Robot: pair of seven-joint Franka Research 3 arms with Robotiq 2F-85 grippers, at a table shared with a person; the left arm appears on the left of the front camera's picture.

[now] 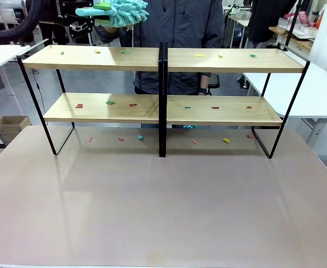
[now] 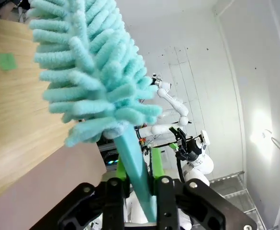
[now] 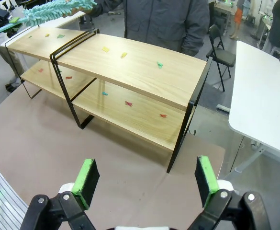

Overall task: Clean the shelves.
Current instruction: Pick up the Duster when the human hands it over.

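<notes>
Teal fluffy microfibre duster [image 2: 89, 72] w/ teal plastic handle is clamped in the left gripper [image 2: 139, 165], its head just above the top-left board of the light-wood, black-framed shelves [image 1: 163, 58]. Shelves stand on the far half of the grey-brown bench [image 1: 163, 212], small coloured scraps [image 1: 110, 102] on both tiers. Right gripper [image 3: 145, 176] hangs wide open over the bench, holding nothing.

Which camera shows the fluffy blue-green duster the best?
The left wrist view: the duster is close, fluffy strands clear, handle between the jaws of the left gripper. The front view catches its head at the top edge; the right wrist view has it small and far.
</notes>
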